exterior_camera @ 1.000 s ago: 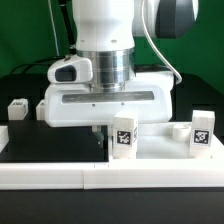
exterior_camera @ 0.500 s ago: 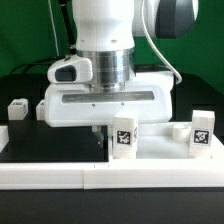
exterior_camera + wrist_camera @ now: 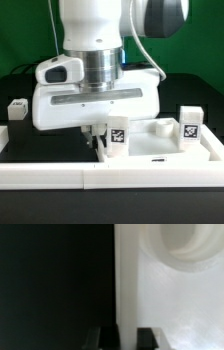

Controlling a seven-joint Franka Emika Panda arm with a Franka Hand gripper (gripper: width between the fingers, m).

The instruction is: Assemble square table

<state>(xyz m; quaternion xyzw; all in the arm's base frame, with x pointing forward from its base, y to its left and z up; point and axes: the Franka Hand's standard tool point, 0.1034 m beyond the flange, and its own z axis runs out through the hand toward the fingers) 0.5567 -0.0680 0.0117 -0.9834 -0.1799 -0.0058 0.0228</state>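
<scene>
"Since the tool (image 3: 99, 140) has its fingers (image 3: 100, 338) set narrow, one on either side of the rim, I'd say it's pinching the edge of the square slab (image 3: 165, 149). Do you agree?"

"Looks that way to me. The slab lies flat on the bench (image 3: 40, 140), right under the tool and stretching away from it toward the exterior view's right."

"So how far along is the table?"

"About halfway, I reckon. Just beside the tool, the near leg (image 3: 118, 135) stands upright at a corner of the slab with its tag facing us. Well beyond it, at another corner, the far leg (image 3: 190, 124) stands upright too. I can't tell whether either is screwed home."

"And what's left?"

"Between those two, as we look, there's an empty socket (image 3: 160, 127) on the slab, so that one at least is waiting for a leg. Well away from the tool on its other side, toward the exterior view's left, the loose leg (image 3: 17, 110) sits on the bench, untouched."

"Count them for me."

"One slab. Three legs in sight, two on the slab and one off it. I can't find a fourth leg from here. One tool, and one long bar fence (image 3: 60, 178) across the front, nearer to us than the tool."
</scene>
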